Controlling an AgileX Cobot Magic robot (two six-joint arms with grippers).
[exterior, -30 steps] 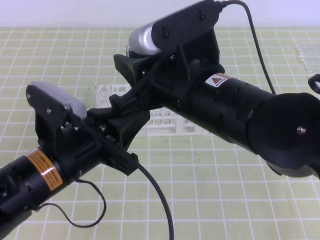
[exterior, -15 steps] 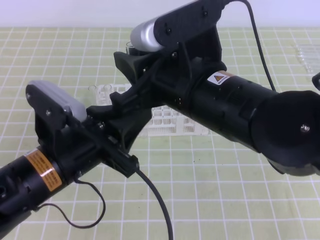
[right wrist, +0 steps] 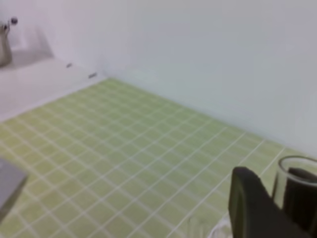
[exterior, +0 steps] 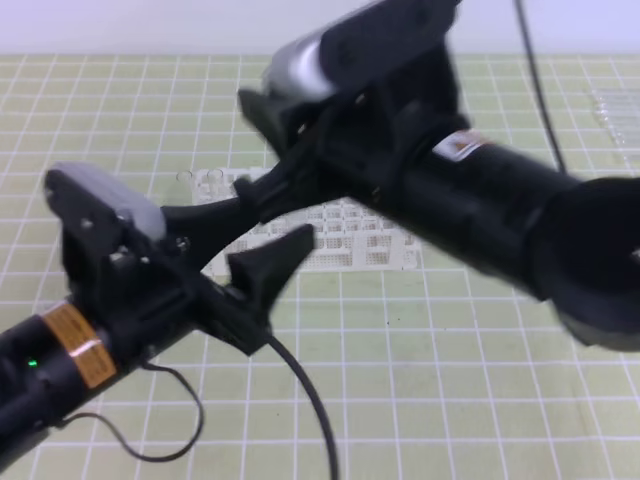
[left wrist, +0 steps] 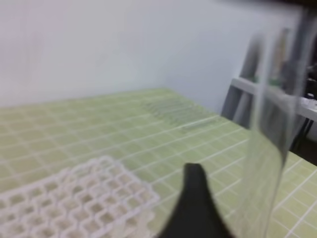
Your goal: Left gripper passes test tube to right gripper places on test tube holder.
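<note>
Nearest the exterior high camera, at lower left, the left gripper [exterior: 258, 232] reaches up and to the right on its black arm with an orange band, a black cable looping beneath it. Its two black fingers [exterior: 272, 262] stand spread apart with green mat showing between them, so the pincer is open and empty. From the left wrist view one dark finger [left wrist: 195, 208] rises at the bottom edge, and just right of it the test tube [left wrist: 271, 124] stands upright as a blurred clear column, apart from that finger.

Above and to the right, the right gripper [exterior: 268, 130] comes in on its thick black arm with a silver-grey cap. From the right wrist view its fingers [right wrist: 252, 208] sit on either side of the tube's open rim [right wrist: 296, 186], closed on the glass.

Behind both grippers, on the green gridded mat [exterior: 450, 380], the white test tube holder [exterior: 345, 235] lies flat, partly hidden by the arms. More clear glassware [exterior: 612, 105] lies far off near the mat's right edge, too blurred to make out.
</note>
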